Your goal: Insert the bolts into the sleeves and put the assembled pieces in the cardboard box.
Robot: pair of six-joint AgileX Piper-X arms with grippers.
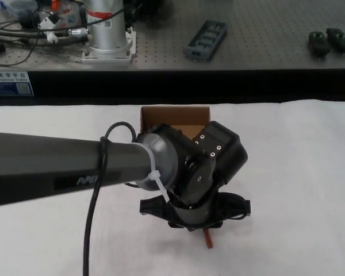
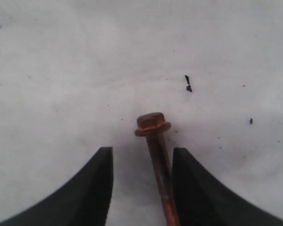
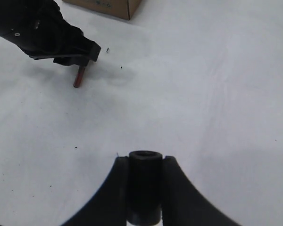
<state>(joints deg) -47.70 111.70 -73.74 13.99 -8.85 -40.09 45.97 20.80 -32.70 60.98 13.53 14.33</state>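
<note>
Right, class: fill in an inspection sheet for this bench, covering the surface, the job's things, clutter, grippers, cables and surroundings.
Surface: white cloth over the work area.
Job's things: copper bolt on the cloth; black sleeve in the right gripper; cardboard box on the cloth beyond the left gripper.
Clutter: a few dark specks on the cloth.
Grippers: left gripper open, one finger on either side of the bolt; right gripper shut on the sleeve.
Cables: black cable along the left arm, held by a white tie; tangled cables on the rear bench.
Surroundings: perforated bench behind, carrying a metal post, a grey ridged block and two black pieces.
</note>
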